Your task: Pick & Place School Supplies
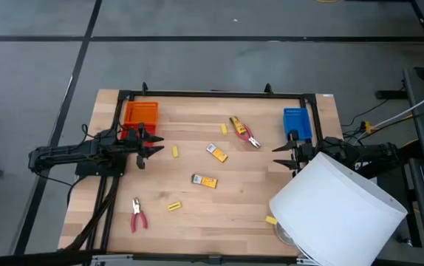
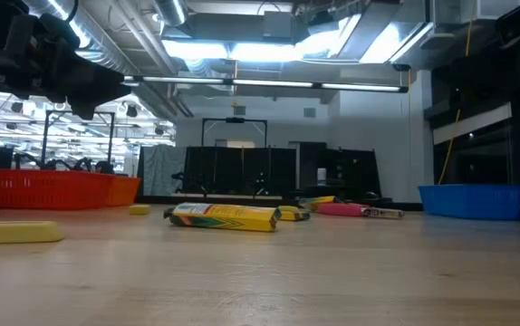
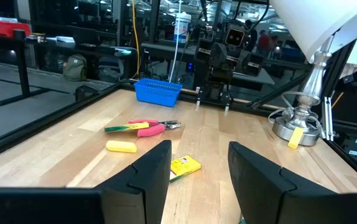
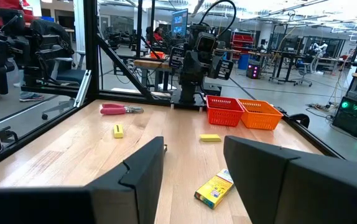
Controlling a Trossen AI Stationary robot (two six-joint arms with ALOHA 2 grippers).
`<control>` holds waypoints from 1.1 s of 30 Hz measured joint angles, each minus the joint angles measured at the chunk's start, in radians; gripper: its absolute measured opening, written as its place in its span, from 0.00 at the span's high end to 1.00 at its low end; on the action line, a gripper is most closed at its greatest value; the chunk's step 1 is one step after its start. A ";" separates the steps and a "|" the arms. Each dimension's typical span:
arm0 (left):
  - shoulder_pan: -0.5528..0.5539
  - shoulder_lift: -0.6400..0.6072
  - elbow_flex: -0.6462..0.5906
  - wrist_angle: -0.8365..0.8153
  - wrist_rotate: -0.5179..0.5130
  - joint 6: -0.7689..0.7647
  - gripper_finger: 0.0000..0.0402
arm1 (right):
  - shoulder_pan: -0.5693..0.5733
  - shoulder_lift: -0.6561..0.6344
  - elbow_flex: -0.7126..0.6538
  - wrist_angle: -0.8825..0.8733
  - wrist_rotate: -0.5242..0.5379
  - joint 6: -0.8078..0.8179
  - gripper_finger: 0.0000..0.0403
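With the left gripper and right gripper both spread and empty, the yellow pack at the table's centre is judged light, rigid and smooth, best pinched across its narrow sides.

Smooth pale wood table, ribbed plastic orange tray, blue tray, glossy printed pack, matt dark claw
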 joint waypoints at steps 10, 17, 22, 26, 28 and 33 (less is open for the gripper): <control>0.000 0.000 0.000 0.000 0.000 0.000 0.61 | -0.002 0.003 0.000 0.085 0.058 0.335 0.57; 0.000 0.000 0.000 0.000 0.000 0.000 0.61 | -0.002 0.019 0.000 0.091 0.185 1.100 0.57; 0.000 0.000 0.000 0.000 0.000 0.000 0.61 | -0.001 0.042 0.000 0.070 0.294 1.327 0.57; 0.000 0.000 0.000 0.000 0.000 0.000 0.61 | -0.002 0.054 0.000 0.081 0.422 1.398 0.57; 0.000 0.000 0.000 0.000 0.000 0.000 0.61 | 0.000 0.054 0.000 0.090 0.425 1.380 0.57; 0.000 0.002 0.000 0.050 -0.042 -0.020 0.61 | 0.030 0.057 0.000 0.232 0.429 1.337 0.57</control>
